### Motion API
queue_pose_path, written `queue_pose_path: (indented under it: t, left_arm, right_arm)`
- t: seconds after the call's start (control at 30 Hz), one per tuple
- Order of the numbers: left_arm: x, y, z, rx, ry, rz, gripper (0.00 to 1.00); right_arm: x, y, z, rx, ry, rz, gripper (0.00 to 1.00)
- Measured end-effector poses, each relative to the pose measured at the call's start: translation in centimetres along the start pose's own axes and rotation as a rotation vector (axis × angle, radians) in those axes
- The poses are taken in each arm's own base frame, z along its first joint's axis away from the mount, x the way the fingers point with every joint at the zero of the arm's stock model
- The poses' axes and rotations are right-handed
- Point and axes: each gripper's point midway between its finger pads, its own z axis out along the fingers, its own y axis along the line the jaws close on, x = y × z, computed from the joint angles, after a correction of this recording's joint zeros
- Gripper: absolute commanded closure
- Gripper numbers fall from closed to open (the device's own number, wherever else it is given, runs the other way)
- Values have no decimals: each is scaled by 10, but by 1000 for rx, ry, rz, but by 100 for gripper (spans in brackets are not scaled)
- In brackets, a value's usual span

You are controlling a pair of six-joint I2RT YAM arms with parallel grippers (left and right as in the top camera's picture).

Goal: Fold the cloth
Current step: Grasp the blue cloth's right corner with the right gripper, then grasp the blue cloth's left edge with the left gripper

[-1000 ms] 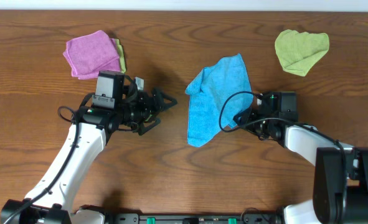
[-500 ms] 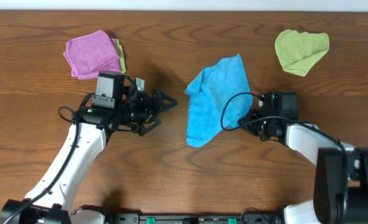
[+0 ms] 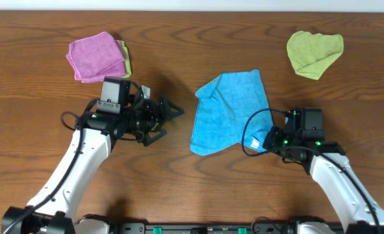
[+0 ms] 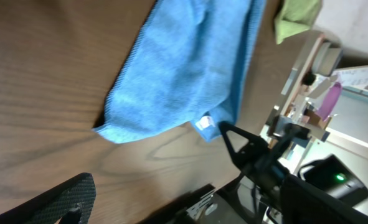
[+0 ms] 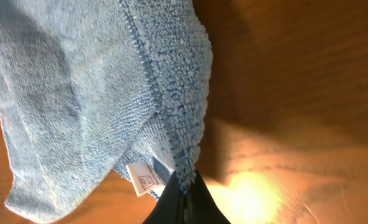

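The sky-blue cloth [image 3: 229, 110] lies rumpled and partly folded over itself at the table's middle. It also shows in the left wrist view [image 4: 184, 68] and the right wrist view [image 5: 78, 93]. My right gripper [image 3: 264, 140] is shut on the cloth's near right corner, by the small white tag [image 5: 141, 179]; the pinched edge shows between the fingertips [image 5: 184, 183]. My left gripper [image 3: 172, 110] is open and empty, left of the cloth and apart from it; both fingers show in its wrist view.
A pink-purple cloth [image 3: 97, 56] lies on a yellow-green one at the back left. A lime-green cloth [image 3: 314, 52] lies at the back right. The table's front edge is at the bases of both arms.
My right gripper has pulled the cloth's corner toward the front right, spreading the cloth's right side out. The left arm has barely moved.
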Motion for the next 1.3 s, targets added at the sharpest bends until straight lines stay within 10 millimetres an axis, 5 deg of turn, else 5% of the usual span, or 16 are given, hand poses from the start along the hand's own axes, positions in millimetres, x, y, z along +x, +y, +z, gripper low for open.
queue_pose_path:
  t: [0.7, 1.03, 1.3]
  left_arm:
    - [11, 63, 27, -82, 15, 12, 5]
    - [-4, 60, 40, -16, -42, 104, 5]
    - [3, 61, 80, 11, 38, 129, 5]
  right_arm:
    - [10, -9, -1, 44, 34, 12, 99]
    - [10, -8, -1, 40, 36, 13, 99]
    - [11, -8, -1, 37, 39, 13, 99]
